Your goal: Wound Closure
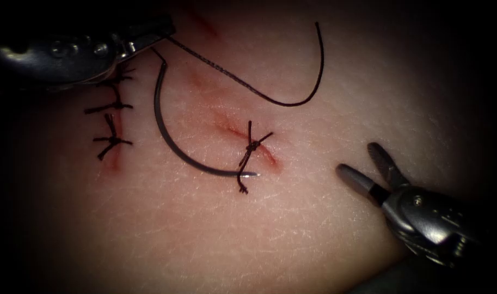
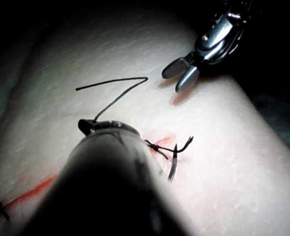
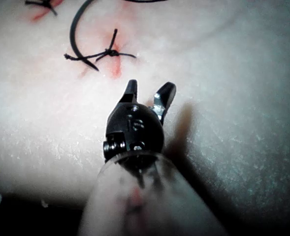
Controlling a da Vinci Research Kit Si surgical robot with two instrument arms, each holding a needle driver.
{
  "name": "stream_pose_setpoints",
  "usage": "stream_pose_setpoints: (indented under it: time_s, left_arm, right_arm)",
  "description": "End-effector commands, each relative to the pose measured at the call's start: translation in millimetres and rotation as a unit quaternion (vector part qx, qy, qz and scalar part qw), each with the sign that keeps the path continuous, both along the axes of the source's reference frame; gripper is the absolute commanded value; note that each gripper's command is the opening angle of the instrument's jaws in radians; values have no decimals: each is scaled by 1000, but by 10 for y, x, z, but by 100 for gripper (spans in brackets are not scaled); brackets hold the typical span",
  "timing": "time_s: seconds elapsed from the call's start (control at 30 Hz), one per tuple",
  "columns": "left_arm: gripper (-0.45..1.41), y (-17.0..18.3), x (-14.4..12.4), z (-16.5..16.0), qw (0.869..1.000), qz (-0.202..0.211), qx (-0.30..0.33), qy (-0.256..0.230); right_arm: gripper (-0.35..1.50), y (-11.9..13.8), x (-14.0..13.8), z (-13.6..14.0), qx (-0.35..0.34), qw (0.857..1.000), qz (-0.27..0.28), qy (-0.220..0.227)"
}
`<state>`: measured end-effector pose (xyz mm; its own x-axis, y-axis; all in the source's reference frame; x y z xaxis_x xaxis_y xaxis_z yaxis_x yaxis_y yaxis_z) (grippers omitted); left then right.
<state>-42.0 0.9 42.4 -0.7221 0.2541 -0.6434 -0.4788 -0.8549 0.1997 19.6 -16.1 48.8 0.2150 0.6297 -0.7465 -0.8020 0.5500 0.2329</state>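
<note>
1. Steel jaws of the left tool point(image 1: 150, 38) are closing on the thread point(image 1: 243, 84) right beside the needle's blunt end, up and to the left of the knotted stitch point(image 1: 252, 147), the landmark used below. They are gripping the thread, as far as can be judged, and not the needle.

2. Lying loose on the tissue point(image 1: 248, 234), the curved needle point(image 1: 175, 144) is sweeping from that blunt end down and round to the stitch. Its tip is resting just below the knot, over one cut tail. It looks to be on the surface, not in the tissue.

3. Past the left tool's hold, the thread is running above the stitch, dipping into a slack loop and rising to a free end well up and to the right.

4. Well to the right of the stitch and a little below it, the right tool point(image 1: 368, 166) is hanging with its jaws spread wide, holding nothing and standing clear of the needle. My guess is that it is waiting there so as not to snag the loop.

5. Far to the left of the stitch, the finished stitches point(image 1: 111, 122) are crossing a separate cut beneath the left tool's wrist.

6. Faint red fluid point(image 1: 229, 128) is streaking the cut on either side of the knot.
</note>
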Motion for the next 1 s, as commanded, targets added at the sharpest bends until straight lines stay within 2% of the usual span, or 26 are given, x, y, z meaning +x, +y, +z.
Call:
stream_pose_setpoints:
  time_s: [0.03,0.07,0.13,0.17,0.27,0.4,0.5,0.7,0.9,1.0]
  left_arm:
    - [-3,8,-11,8,1000,-10,0,-5]
    - [15,11,-15,16,1000,-18,-1,-4]
    - [37,16,-22,26,1000,-23,-6,1]
    - [64,19,-25,30,1000,-26,-8,3]
    - [111,24,-34,40,1000,-21,-11,-5]
    - [138,24,-36,36,999,-13,19,-30]
    - [140,21,-32,27,997,-16,38,-60]
    - [140,16,-12,1,995,1,56,-78]
    - [140,-35,16,-29,993,34,70,-93]
    - [140,-68,28,-44,989,71,94,-90]
  right_arm:
    - [42,-5,11,8,2,1000,-4,-1]
    - [42,-6,13,9,1,1000,-4,0]
    - [37,-9,15,12,2,1000,-8,0]
    - [32,-10,15,13,3,1000,-10,0]
    - [26,-14,14,16,1,1000,-13,-3]
    - [26,-21,14,19,3,1000,-15,-4]
    - [24,-28,15,22,6,1000,-14,-3]
    - [24,-32,16,25,12,1000,-15,-1]
    - [24,-33,15,24,12,1000,-17,0]
    - [24,-34,15,24,13,1000,-18,1]
